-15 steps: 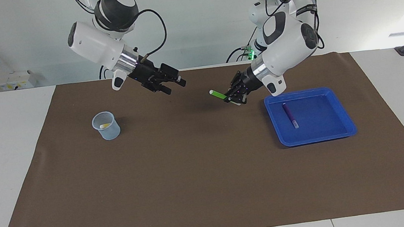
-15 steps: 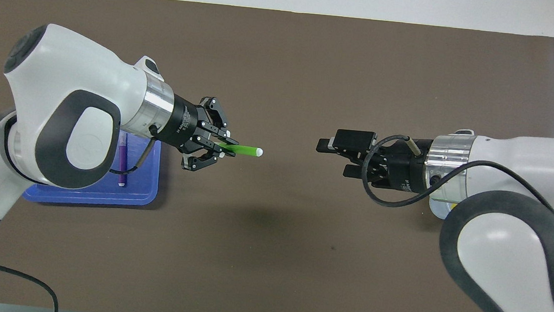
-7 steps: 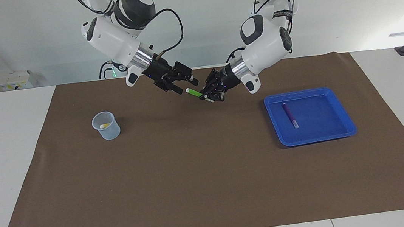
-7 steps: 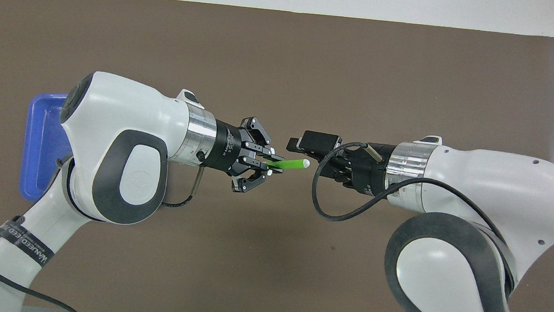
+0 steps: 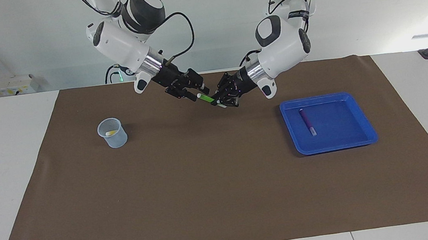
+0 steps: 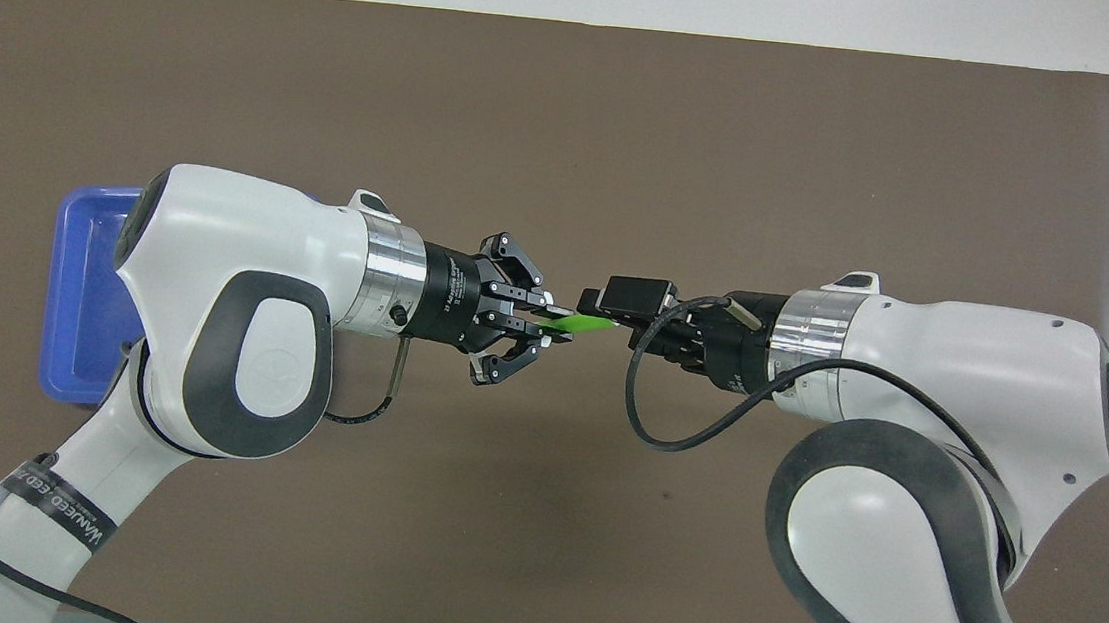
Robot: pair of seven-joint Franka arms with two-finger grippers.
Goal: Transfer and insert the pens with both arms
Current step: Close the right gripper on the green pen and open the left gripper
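Note:
My left gripper (image 5: 215,100) is shut on the bright green pen (image 5: 205,98) and holds it tilted, free end up, in the air over the mat's middle. My right gripper (image 5: 194,91) faces it, fingers open, with the pen's pale end reaching in between them. In the overhead view the green pen (image 6: 586,323) spans from the left gripper (image 6: 553,323) to the right gripper (image 6: 609,321). The purple pen (image 5: 307,122) lies in the blue tray (image 5: 363,119). The yellow pen (image 5: 110,133) is in the clear cup (image 5: 113,138).
The brown mat (image 5: 213,184) covers the table. The tray is toward the left arm's end, the cup toward the right arm's end. In the overhead view the left arm hides most of the tray (image 6: 78,310) and the right arm hides the cup.
Both arms have moved toward each other over the mat's middle. The green pen's pale end has gone from free air to between the right gripper's fingers.

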